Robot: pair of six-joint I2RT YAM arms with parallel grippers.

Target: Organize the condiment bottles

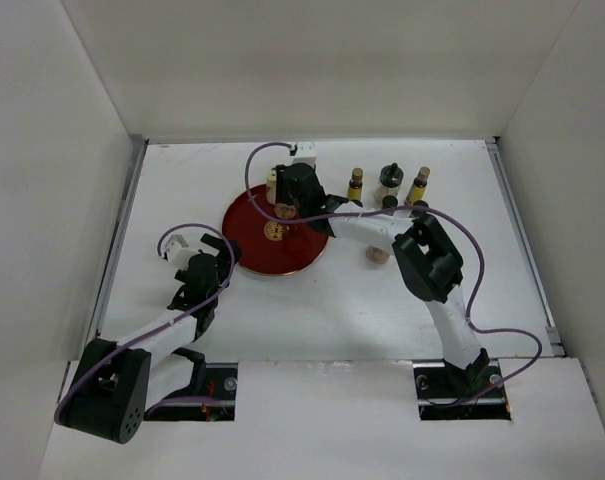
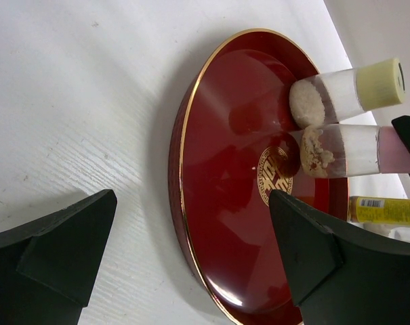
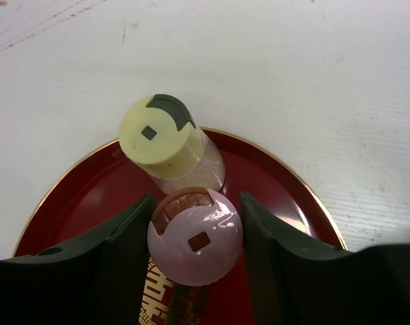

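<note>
r gripper (image 3: 196, 198) straddles pink-capped bottle (image 3: 194, 237), upright on tray (image 3: 76, 196) touching cream-capped bottle (image 3: 164, 135) (grouping likely). clamped vs released: can't tell. l gripper (image 2: 191, 203) agape, empty.

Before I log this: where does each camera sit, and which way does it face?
Top external: fixed above and behind the robot, looking down on the table, showing left arm and right arm.
Left wrist: low beside the red tray, looking sideways across it; the open left gripper frames the bottom.
Right wrist: above the tray, looking down on the pink-capped bottle between the fingers of the right gripper, cream-capped bottle beyond.
Shared: both wrist views show the tray and those two bottles.
</note>
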